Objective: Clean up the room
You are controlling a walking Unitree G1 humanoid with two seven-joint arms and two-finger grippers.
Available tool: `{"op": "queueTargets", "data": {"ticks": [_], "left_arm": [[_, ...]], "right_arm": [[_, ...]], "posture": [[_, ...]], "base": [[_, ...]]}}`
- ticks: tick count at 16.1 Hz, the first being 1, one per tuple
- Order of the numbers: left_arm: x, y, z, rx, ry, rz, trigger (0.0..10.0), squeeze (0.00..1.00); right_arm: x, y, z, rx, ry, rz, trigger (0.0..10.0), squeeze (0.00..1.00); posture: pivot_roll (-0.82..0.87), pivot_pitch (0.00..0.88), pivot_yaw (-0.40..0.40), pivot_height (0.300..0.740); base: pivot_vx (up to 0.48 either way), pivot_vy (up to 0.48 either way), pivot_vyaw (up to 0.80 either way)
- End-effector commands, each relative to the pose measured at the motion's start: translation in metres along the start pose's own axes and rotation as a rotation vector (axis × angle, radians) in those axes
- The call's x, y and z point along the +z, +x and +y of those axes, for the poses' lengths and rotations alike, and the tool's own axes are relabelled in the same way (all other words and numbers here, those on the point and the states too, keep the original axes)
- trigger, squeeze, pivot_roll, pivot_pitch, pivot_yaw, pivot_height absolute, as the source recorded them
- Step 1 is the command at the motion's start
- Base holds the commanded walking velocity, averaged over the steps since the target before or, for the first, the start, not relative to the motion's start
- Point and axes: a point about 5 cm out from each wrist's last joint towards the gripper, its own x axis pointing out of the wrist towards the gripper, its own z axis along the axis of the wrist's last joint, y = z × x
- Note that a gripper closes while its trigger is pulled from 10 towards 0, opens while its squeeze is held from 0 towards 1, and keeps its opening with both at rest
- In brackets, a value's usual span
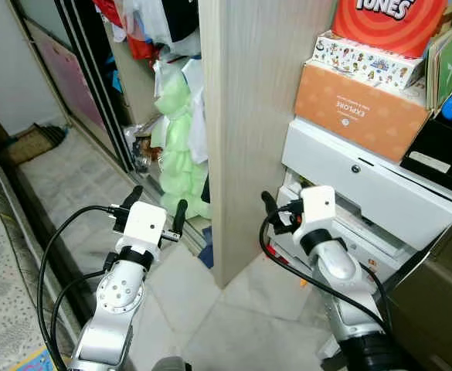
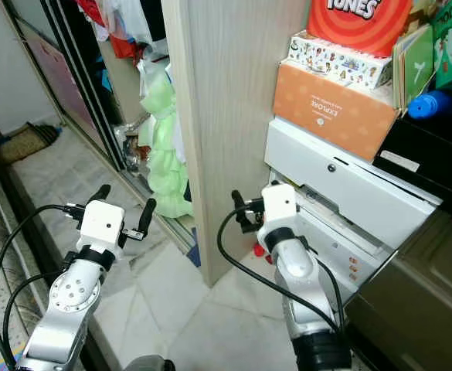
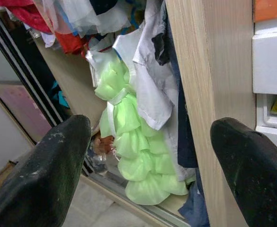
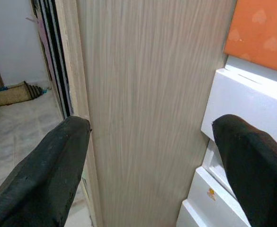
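left gripper [image 1: 158,202]: lower left, fingers apart, empty | green dress [image 1: 181,147]: upper centre-left in wardrobe, ruffles clear in left wrist view | wooden panel [image 1: 249,116]: centre | right gripper [image 2: 237,207]: fingers apart facing panel | white drawer unit [image 1: 380,185]: right, orange box [image 1: 361,104] on top

Count: 1 green ruffled dress [image 1: 181,147], 1 orange box [image 1: 361,108], 1 patterned box [image 1: 367,60]. Also 1 white drawer unit [image 1: 380,189], 1 wood panel [image 1: 249,116]. 2 hands: left hand [image 1: 158,209], right hand [image 1: 276,212].

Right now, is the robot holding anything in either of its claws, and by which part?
Nothing is held. The left gripper and the right gripper are both open, with nothing between their fingers.
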Motion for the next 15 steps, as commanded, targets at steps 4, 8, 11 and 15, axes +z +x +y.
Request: {"op": "queueTargets", "data": {"ticks": [4,8,11,15], "left_arm": [[0.0004,-0.0012,0.0021,0.007,-0.009,-0.006,10.0,0.0],[0.0003,0.001,0.0006,0.003,-0.008,-0.012,10.0,0.0],[0.0006,0.0012,-0.0001,0.012,-0.013,-0.013,10.0,0.0],[-0.0007,-0.0029,0.0011,0.027,-0.005,-0.004,10.0,0.0]], "right_arm": [[0.0042,0.0051,0.0013,0.022,-0.016,-0.011,10.0,0.0],[0.0043,0.0043,-0.0005,0.024,-0.029,-0.012,10.0,0.0],[0.0044,0.0037,-0.0017,0.026,-0.037,-0.011,10.0,0.0],[0.0035,0.0033,0.0004,0.036,-0.041,-0.008,10.0,0.0]], "posture": [[0.01,0.0,-0.021,0.74],[0.0,0.0,-0.024,0.74],[0.0,0.0,-0.028,0.74],[0.01,0.0,-0.033,0.74]], "base": [[0.125,0.0,0.0],[0.252,0.0,0.0],[0.187,0.0,0.0],[0.0,0.0,0.0]]}}
